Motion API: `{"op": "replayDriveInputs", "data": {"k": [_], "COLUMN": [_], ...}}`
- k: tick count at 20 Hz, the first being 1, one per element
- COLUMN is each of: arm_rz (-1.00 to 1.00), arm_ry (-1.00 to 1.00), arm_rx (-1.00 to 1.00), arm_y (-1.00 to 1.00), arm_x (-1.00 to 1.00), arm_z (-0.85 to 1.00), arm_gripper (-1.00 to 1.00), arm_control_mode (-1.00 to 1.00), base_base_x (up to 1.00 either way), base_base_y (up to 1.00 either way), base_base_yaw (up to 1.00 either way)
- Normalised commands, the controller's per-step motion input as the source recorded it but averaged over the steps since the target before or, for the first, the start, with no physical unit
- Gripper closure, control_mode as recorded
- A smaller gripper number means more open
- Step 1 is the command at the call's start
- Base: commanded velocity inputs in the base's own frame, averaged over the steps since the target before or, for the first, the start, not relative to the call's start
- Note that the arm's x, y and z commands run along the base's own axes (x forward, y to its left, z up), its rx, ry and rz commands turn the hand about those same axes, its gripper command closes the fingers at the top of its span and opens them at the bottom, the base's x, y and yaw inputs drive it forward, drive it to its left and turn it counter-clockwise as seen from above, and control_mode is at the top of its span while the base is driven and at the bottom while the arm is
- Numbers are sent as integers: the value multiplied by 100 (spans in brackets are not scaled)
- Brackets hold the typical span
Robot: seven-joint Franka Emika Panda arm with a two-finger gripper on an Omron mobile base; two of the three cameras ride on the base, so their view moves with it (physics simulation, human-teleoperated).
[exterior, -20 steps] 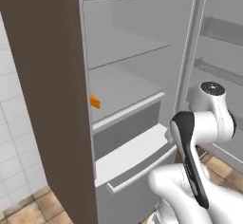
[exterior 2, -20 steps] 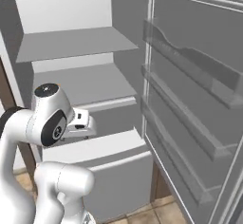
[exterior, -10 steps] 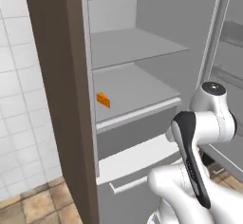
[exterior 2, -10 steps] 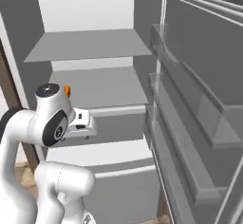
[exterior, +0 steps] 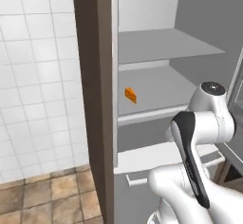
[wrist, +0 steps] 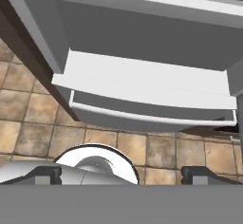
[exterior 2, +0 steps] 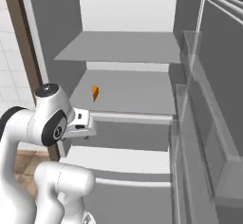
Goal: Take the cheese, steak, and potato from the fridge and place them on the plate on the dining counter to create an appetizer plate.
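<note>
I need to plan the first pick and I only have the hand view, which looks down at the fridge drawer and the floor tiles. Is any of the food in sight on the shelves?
Observer: Yes. The cheese lies on the middle shelf of the fridge, near that shelf's left side.
Operator: Is anything around it?
Observer: In both base views the cheese sits alone there, and the upper shelf looks bare.
Operator: Is the door out of the way?
Observer: The door stands open on the right, its clear shelf bins facing the shelves.
</note>
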Motion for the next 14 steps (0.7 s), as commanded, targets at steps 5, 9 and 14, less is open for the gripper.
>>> {"op": "replayDriveInputs", "data": {"k": [5, 9, 14], "arm_rz": [0, 0, 0], "arm_ry": [0, 0, 0], "arm_rx": [0, 0, 0], "arm_y": [0, 0, 0], "arm_x": [0, 0, 0], "arm_z": [0, 0, 0], "arm_gripper": [-100, -100, -100], "arm_control_mode": [100, 100, 100], "base_base_x": [19, 16, 13], "base_base_y": [-44, -56, -37], "base_base_yaw": [41, 37, 28]}}
